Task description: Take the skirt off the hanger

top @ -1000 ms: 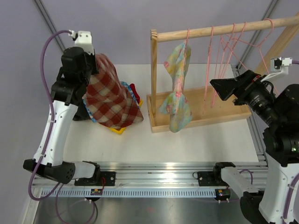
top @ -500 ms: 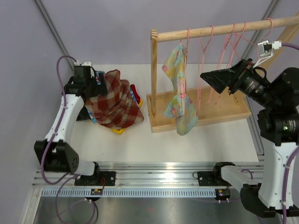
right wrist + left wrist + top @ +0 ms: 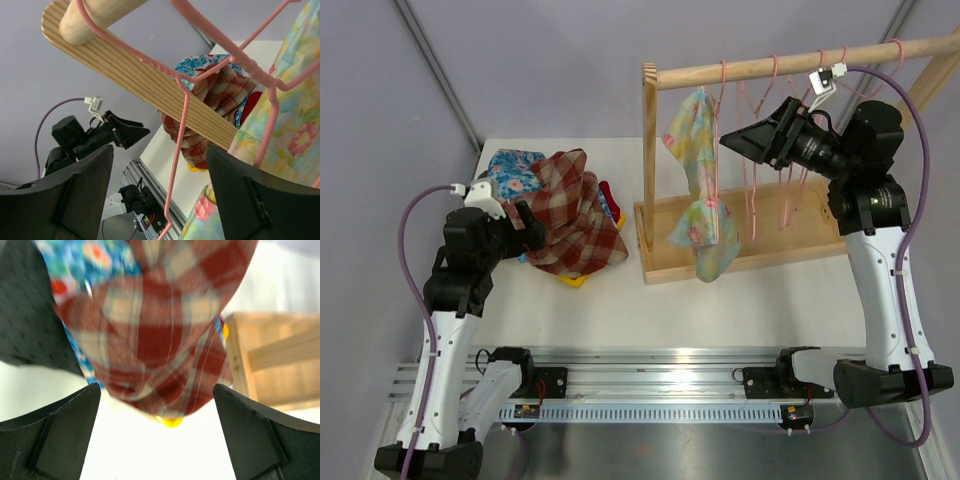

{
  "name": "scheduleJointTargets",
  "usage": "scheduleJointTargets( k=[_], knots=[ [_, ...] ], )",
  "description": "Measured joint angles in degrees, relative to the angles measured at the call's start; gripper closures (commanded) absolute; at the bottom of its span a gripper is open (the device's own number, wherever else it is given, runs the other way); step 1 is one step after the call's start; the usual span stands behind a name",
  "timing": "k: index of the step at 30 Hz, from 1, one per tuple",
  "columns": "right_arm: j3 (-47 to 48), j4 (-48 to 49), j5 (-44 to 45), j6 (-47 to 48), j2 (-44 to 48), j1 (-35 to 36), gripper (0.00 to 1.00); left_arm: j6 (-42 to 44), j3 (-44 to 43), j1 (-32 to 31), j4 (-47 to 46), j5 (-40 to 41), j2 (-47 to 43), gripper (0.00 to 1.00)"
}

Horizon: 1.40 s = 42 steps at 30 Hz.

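Now: skirt (image 3: pixel 705 235) hangs centre frame on pink hanger (image 3: pixel 721 85), long axis vertical, just left of right gripper (image 3: pixel 727 140). Right jaws spread, holding nothing, pointing left at hanger top. Left gripper (image 3: pixel 527 228) wide open, empty, far left by plaid cloth (image 3: pixel 575 215). Right arm nearer.

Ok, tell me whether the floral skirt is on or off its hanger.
On: the floral skirt hangs from a pink hanger on the wooden rail.
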State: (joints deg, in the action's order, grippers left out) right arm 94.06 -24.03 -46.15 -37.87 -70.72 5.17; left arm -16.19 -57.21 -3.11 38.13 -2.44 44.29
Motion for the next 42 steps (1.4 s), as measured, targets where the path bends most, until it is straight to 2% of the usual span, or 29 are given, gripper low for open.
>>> scheduleJointTargets(
  k=[3, 6, 9, 10, 12, 13, 14, 15, 21, 24, 26, 31, 34, 37, 42],
  knots=[
    [-0.2, 0.7, 0.5, 0.5, -1.2, 2.8, 0.27, -0.2, 4.0, 0.0, 1.1, -1.1, -0.6, 0.01],
    [-0.2, 0.8, 1.6, 1.2, -2.4, 5.9, 0.29, -0.2, 7.0, 0.0, 1.4, -1.8, -1.5, 0.01],
    [-0.7, 0.8, 2.7, 1.8, -3.3, 7.8, 0.38, -0.2, 8.2, 0.0, 1.2, -2.1, -1.9, 0.01],
    [-0.8, 0.8, 3.1, 2.0, -3.5, 8.0, 0.52, -0.2, 8.4, 0.0, 1.0, -2.2, -1.9, 0.01],
    [-1.2, 0.8, 3.7, 2.5, -3.5, 8.2, 0.70, -0.2, 9.1, 0.0, 0.3, -2.5, -1.9, 0.01],
    [-1.3, 0.7, 4.1, 2.6, -3.5, 8.2, 0.88, -0.2, 9.3, 0.0, 0.3, -2.6, -1.9, 0.01],
    [-1.3, 0.7, 4.7, 2.9, -3.5, 8.2, 0.97, -0.2, 9.5, 0.0, 0.2, -2.8, -1.9, 0.01],
    [-1.4, 0.1, 5.0, 2.6, -3.5, 8.2, 1.00, -0.2, 9.6, 0.0, 0.2, -2.9, -1.9, 0.01],
    [0.0, -2.5, 7.6, 2.9, -4.1, 8.3, 1.00, -0.2, 9.1, -0.3, -0.5, -3.6, -2.7, 0.01],
    [4.2, -5.8, 7.8, 2.9, -5.5, 8.3, 1.00, -0.3, 4.9, -2.4, -0.1, -3.1, -1.7, 0.01],
    [7.3, -7.4, 7.7, 2.3, -6.3, 8.3, 1.00, -0.4, 0.0, -6.1, -0.1, -2.2, 0.5, 0.01],
    [14.1, -7.8, 7.5, 1.1, -6.8, 8.3, 1.00, -0.1, -19.4, -23.4, -0.1, 4.9, 11.2, 0.01],
    [15.4, -8.1, 7.5, 0.3, -5.6, 8.3, 1.00, 0.2, -29.4, -29.9, -1.2, 5.4, 17.9, 0.01],
    [14.3, -8.7, 7.1, -1.0, -3.7, 8.3, 1.00, 0.3, -32.8, -33.7, -2.9, 4.3, 20.8, 0.01],
    [7.0, -8.1, 6.9, -2.8, 2.5, 8.3, 1.00, 0.9, -31.0, -42.1, -6.2, 0.0, 21.8, 0.01]
  ],
)
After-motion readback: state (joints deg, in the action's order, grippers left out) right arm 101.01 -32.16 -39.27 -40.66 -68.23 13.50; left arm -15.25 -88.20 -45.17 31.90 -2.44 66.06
